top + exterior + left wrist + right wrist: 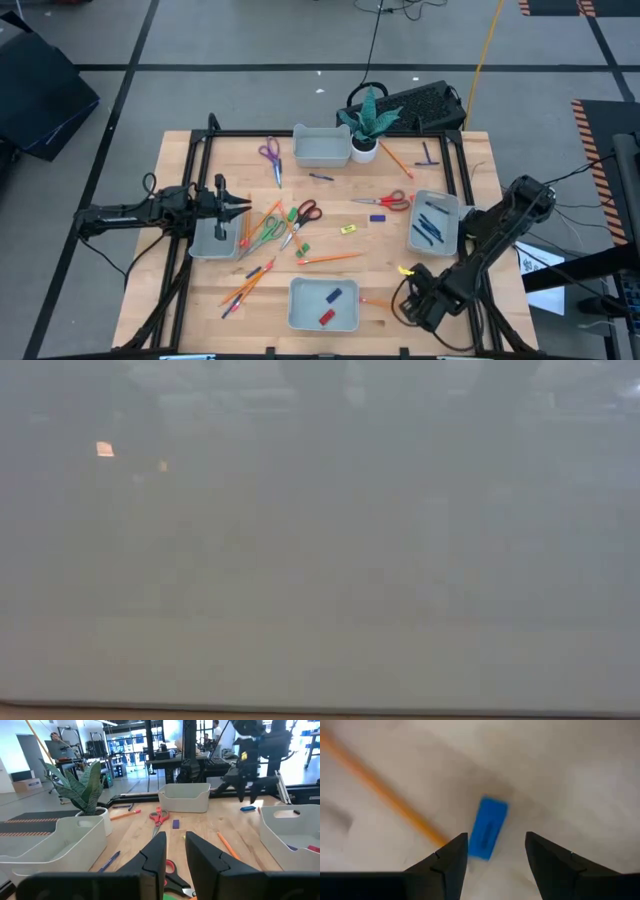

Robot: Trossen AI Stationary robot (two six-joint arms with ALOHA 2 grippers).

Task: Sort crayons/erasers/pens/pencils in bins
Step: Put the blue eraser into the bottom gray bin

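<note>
Right gripper: the right gripper (496,836) is held low over the table at about 4 o'clock, just beyond the right end of the 6 o'clock bin (292,305). Its fingers are about half open and nothing is pinched.
Why so held: the blue eraser (488,826) is framed between the spread fingers, partly in the gap. This is judged to be the line-up for a pinch across its narrow sides.
Blue eraser: it lies flat under the right gripper, apart from both fingers as far as can be seen. An orange pencil (380,790) lies just beside it, so a clean closure may be crowded.
Likely goal: a blue and a red block are already held in the 6 o'clock bin, so it is taken as the erasers' place.
Left gripper: the left gripper (243,207) is parked at 9 o'clock above the far edge of the 9 o'clock bin (200,245). Its fingers are narrowly parted and empty, and the centre is left free for the other arm.
Pens: dark sticks are gathered in the 3 o'clock bin (412,232).
Unsorted: pencils (330,258), scissors (305,212) and a yellow eraser (348,229) remain loose mid-table.
Low view: nothing can be told from it.
</note>
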